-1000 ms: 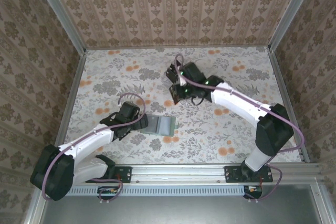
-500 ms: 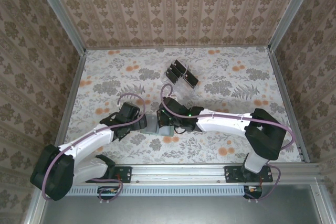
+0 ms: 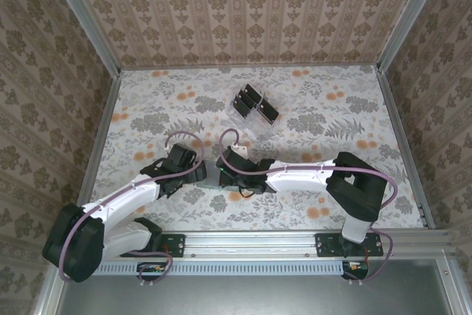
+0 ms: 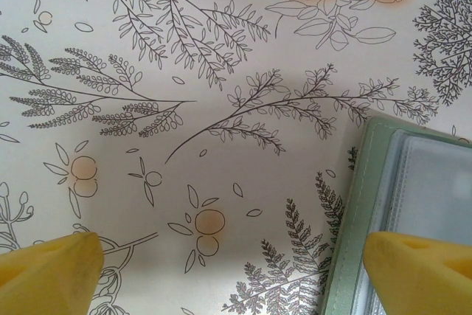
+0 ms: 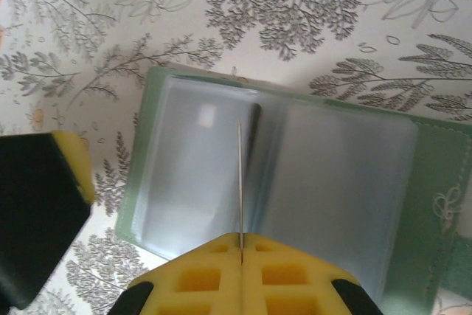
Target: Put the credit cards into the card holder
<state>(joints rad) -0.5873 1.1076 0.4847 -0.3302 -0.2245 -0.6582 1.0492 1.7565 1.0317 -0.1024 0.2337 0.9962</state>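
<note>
Floral tabletop (image 3: 317,101) carries the open card holder (image 5: 346,182) by its near edge, straight below the right gripper (image 5: 241,252), pinching a credit card (image 5: 240,175) edge-on along the holder's fold, while the left gripper (image 4: 236,267) stands spread just beside.

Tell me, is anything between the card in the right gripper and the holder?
Nothing visible. The right gripper holds the card edge-on over the open holder, whose clear pockets lie uncovered below it.
</note>
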